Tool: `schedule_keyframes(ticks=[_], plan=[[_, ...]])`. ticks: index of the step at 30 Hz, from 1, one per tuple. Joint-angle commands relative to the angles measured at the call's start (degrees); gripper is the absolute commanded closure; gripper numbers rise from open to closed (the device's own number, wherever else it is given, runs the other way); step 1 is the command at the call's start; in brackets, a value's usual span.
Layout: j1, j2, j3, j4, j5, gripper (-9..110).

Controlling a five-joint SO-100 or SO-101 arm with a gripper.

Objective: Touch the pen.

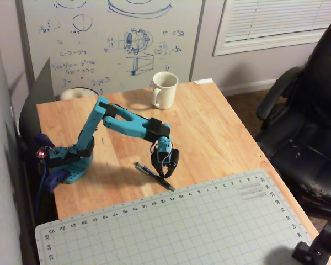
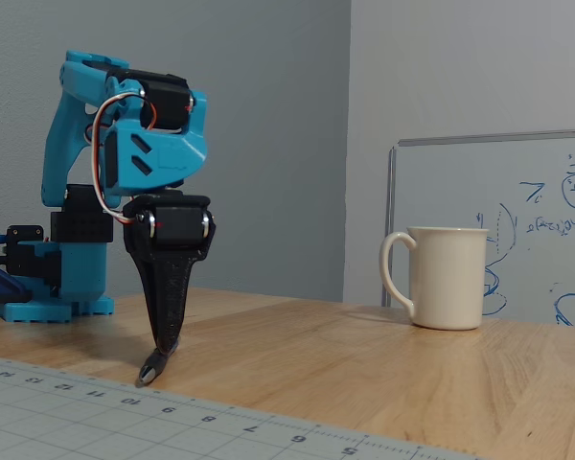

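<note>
The black tapered tool point(image 2: 163, 347), fingers together, meets the slim dark pen point(image 1: 153, 175) (silvery tip) on the wooden bench point(image 1: 220, 138), beside the gridded mat's point(image 1: 209, 226) edge.

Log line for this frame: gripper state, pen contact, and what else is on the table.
gripper: shut, tips down at pen | contact: apparent, unconfirmed | pen: flat on table, near mat edge | mug: upright, far side, apart
</note>
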Motion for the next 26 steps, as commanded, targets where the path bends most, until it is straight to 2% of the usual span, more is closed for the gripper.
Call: schedule_keyframes(ticks=[1, 26], plan=[[0.26, 1.49, -3.96, -0.62, -0.44, 101], [-1.41, 1.93, -4.04, -1.23, -0.53, 101]])
